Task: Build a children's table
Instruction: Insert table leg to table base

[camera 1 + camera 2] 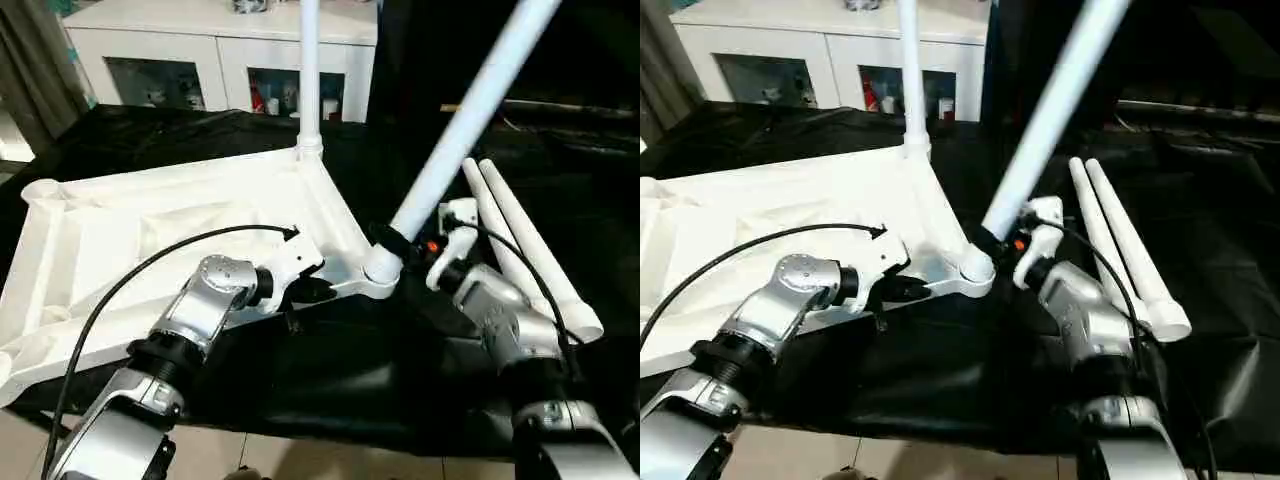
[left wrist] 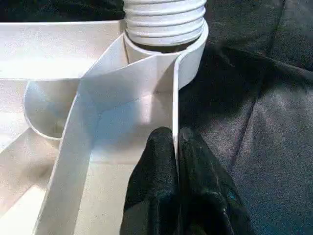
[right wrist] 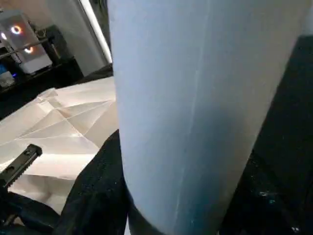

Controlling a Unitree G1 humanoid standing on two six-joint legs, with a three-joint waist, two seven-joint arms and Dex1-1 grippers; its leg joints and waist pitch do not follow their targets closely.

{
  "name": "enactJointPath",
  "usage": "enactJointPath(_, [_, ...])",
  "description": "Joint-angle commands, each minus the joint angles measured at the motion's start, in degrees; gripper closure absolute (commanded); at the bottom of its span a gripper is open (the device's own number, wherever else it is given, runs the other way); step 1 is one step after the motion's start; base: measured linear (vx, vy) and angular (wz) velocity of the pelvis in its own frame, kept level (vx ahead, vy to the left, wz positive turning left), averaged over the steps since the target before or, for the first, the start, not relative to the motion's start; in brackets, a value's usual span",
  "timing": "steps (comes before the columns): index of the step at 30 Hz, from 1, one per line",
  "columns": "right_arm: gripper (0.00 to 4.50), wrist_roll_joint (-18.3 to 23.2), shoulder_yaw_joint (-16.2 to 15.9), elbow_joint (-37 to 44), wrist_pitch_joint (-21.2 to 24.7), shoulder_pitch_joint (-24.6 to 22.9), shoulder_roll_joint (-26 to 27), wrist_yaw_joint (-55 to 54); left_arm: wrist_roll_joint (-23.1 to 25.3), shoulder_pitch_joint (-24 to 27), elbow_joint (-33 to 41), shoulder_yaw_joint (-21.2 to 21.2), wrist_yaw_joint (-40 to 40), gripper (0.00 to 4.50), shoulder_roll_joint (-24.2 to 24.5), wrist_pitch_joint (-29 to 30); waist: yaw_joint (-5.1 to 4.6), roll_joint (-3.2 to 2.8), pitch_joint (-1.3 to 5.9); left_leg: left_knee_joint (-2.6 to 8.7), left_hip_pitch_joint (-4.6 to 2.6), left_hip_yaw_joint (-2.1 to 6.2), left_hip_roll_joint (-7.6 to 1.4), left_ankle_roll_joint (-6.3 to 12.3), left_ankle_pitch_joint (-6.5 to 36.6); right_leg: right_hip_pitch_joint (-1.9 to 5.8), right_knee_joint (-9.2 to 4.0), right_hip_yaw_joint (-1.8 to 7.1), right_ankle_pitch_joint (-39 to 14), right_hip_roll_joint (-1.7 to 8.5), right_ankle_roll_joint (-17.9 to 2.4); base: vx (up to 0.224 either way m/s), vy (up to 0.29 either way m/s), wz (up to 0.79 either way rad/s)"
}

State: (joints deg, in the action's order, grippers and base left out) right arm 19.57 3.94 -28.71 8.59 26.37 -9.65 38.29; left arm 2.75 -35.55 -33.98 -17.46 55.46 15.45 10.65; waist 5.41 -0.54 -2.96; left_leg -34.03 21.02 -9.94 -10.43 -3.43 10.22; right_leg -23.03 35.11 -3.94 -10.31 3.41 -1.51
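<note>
The white tabletop (image 1: pixel 150 240) lies upside down on the black cloth, ribs up. One leg (image 1: pixel 309 70) stands upright in its far corner socket. A second leg (image 1: pixel 470 110) leans to the right out of the near corner socket (image 1: pixel 383 268). My right gripper (image 1: pixel 402 243) is shut around this tilted leg (image 3: pixel 195 98) just above the socket, with one black finger (image 3: pixel 93 196) beside the tube. My left gripper (image 1: pixel 315 291) is shut on the tabletop's thin rim wall (image 2: pixel 174 88) close to that socket, its fingertips (image 2: pixel 161 147) pinching the wall. Two loose legs (image 1: pixel 530 250) lie side by side at the right.
A white glass-door cabinet (image 1: pixel 200 60) stands behind the work. The black cloth (image 1: pixel 350 370) covers the surface up to its near edge, with pale floor (image 1: pixel 300 455) below. The left arm's black cable (image 1: pixel 150 260) arcs over the tabletop.
</note>
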Motion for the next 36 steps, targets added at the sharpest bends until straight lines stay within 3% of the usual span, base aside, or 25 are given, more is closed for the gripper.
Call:
enactJointPath(1, [2.62,-4.88,-2.57,0.06,0.02,-3.32,-1.08,-1.33,-1.53,-1.40,-0.07,2.07,-0.90,4.50,0.30,-2.04,0.18,0.17,3.64,4.02,-0.45,0.86,-2.56,1.77,11.15,2.88,-4.97,2.92,-15.52,5.12,-9.40,0.000,0.000,0.00])
enactJointPath(4, [2.62,-7.10,-5.89,2.22,-0.35,-4.34,-1.46,-0.90,-1.32,-1.52,-0.23,1.93,-0.64,4.50,0.39,-2.20,0.14,0.01,3.60,4.13,-0.56,0.97,-2.56,1.38,12.40,2.86,-5.12,2.93,-17.45,5.18,-8.97,0.000,0.000,0.00])
enactJointPath(8, [2.62,-7.95,-7.14,1.64,-0.17,-3.73,-2.02,-0.33,-1.13,-1.55,-0.24,1.76,-0.46,4.50,0.36,-2.27,-0.09,0.20,3.51,4.24,-0.60,1.03,-2.62,1.32,13.61,2.83,-5.22,2.97,-18.27,5.14,-9.10,0.000,0.000,0.00])
enactJointPath(12, [2.62,-9.15,-9.96,0.01,4.78,-2.63,-3.62,2.77,-1.21,-1.10,0.39,1.48,0.35,4.50,0.43,-2.54,-0.16,0.59,3.47,4.15,-0.54,0.94,-2.61,1.87,12.93,2.86,-5.17,3.02,-18.22,5.17,-9.24,0.000,0.000,0.00])
enactJointPath(15, [2.62,-10.60,-11.22,-2.08,4.71,-1.84,-4.35,4.03,-1.26,-0.83,0.80,1.32,0.79,4.50,0.59,-2.73,-0.19,0.63,3.43,4.14,-0.42,0.94,-2.60,1.93,12.76,2.84,-5.17,2.98,-18.67,5.20,-9.14,0.000,0.000,0.00])
enactJointPath(21, [2.62,-11.15,-11.02,-10.47,2.42,3.32,-4.22,6.19,-1.76,0.90,4.01,-0.47,5.63,4.50,2.19,-3.16,-0.62,0.57,3.45,4.32,-0.53,1.11,-2.80,1.35,14.28,2.76,-5.14,2.96,-18.92,5.27,-9.74,0.000,0.000,0.00])
enactJointPath(26, [2.62,-10.60,-11.62,-11.75,2.62,4.52,-4.74,9.79,-2.14,1.82,6.23,-1.50,8.91,4.50,3.69,-3.40,-1.00,0.66,3.40,4.43,-0.64,1.12,-2.84,1.26,15.29,2.73,-5.11,3.03,-18.63,5.20,-10.06,0.000,0.000,0.00])
enactJointPath(31, [2.62,-9.23,-13.59,-7.02,1.77,0.37,-6.85,18.24,-4.70,3.14,10.49,-2.20,15.57,4.50,6.32,-3.80,-0.82,0.75,3.51,4.54,-0.72,1.08,-3.13,1.61,15.10,2.85,-5.00,3.13,-16.30,5.26,-10.56,0.000,0.000,0.00])
enactJointPath(33, [2.62,-8.04,-14.95,-2.76,1.81,-3.18,-8.65,22.88,-6.74,4.55,14.63,-3.15,20.42,4.50,8.84,-1.43,-0.50,0.70,3.52,4.67,-0.88,1.02,-3.30,1.77,15.42,2.73,-4.90,3.16,-15.24,5.13,-10.78,0.000,0.000,0.00])
enactJointPath(36, [2.62,-7.58,-15.45,-1.15,1.64,-4.58,-9.47,24.80,-7.81,5.32,17.11,-3.85,23.02,4.50,10.27,0.22,-0.21,0.51,3.35,4.92,-1.07,1.09,-3.30,0.93,17.72,2.48,-5.00,3.11,-17.42,5.13,-10.83,0.000,0.000,0.00])
